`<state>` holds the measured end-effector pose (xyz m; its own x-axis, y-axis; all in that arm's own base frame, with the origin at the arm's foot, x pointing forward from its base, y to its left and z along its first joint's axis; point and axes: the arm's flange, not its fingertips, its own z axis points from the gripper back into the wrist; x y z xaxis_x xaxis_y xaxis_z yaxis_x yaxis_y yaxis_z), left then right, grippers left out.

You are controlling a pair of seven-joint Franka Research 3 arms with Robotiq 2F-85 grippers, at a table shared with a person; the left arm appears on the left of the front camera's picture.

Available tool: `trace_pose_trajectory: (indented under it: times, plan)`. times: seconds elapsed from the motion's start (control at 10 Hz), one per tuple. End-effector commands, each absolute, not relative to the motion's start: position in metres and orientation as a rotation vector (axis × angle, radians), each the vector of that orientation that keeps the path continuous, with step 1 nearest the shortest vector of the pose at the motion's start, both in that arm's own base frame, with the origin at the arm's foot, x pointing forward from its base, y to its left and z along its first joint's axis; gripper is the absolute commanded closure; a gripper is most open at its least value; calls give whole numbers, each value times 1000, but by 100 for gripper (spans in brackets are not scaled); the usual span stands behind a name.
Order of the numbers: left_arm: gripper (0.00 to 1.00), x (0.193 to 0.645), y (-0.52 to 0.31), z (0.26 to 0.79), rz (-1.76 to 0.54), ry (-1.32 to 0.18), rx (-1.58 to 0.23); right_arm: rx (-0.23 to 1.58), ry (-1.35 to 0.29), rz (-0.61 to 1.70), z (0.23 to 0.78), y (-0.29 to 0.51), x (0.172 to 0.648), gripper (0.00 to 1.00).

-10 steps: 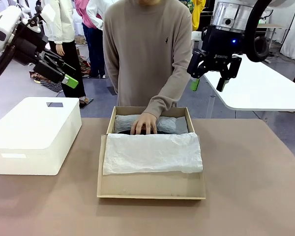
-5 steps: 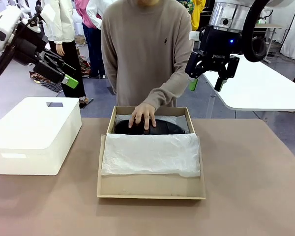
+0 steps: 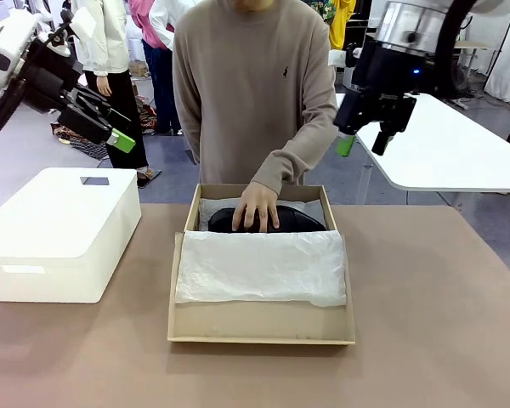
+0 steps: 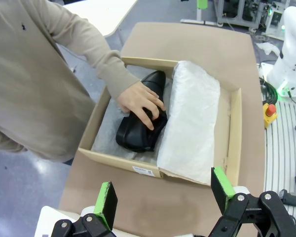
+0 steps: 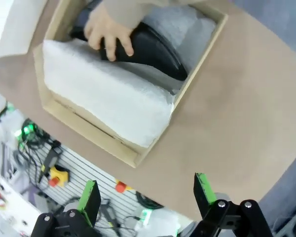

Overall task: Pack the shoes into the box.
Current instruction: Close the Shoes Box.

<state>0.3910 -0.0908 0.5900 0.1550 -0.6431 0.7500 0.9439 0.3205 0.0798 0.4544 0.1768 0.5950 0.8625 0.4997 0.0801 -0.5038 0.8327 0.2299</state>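
1. Left gripper (image 3: 115, 123) — raised at the far left, above and behind the white box and well apart from the cardboard box. Its jaws are spread wide with the green pads facing each other, and nothing is between them.
2. White box (image 3: 59, 238) — rectangular, lid on. It sits on the tan table (image 3: 442, 323) to the left of the cardboard box, with a gap between the two.
3. Cardboard box (image 3: 262, 327) — plain brown, open on top, in the middle of the table with its long side running across the front view.
4. Tissue paper (image 3: 259, 268) — a crumpled white sheet covers the near half of the box interior. More tissue lines the far half. What lies under the near sheet cannot be told.
5. Black shoe (image 3: 299, 221) — glossy, lying on its tissue lining in the far half of the cardboard box. It runs lengthwise along the far wall, just beside the edge of the near sheet. One shoe can be made out.
6. Person's hand (image 3: 257, 206) — rests on top of the shoe with the fingers spread, at the end of a beige sleeve. The person stands at the far side of the table.
7. Right gripper (image 3: 363, 140) — held high, to the right of the person and well apart from the cardboard box. Its jaws are parted and empty.
8. White table (image 3: 459, 153) — in the background at the far right.
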Motion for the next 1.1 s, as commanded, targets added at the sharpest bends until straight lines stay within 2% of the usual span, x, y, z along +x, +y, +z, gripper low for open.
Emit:
trace_pose_trajectory:
  times: [0.0, 0.3, 0.6, 0.9, 1.0]
  plan:
    - [0, 392, -91, 590, -1208, -807, -480, 372, -67, 757, 584, 130, 445, 0]
    - [0, 392, -91, 590, -1208, -807, -480, 333, -222, 1002, 565, 79, 440, 0]
    - [0, 392, -91, 590, -1208, -807, -480, 177, -315, 1020, 544, 57, 443, 0]
    - [0, 392, -91, 590, -1208, -807, -480, 235, -302, 988, 528, 58, 445, 0]
    - [0, 392, -91, 590, -1208, -807, -480, 211, -299, 1006, 540, 57, 449, 0]
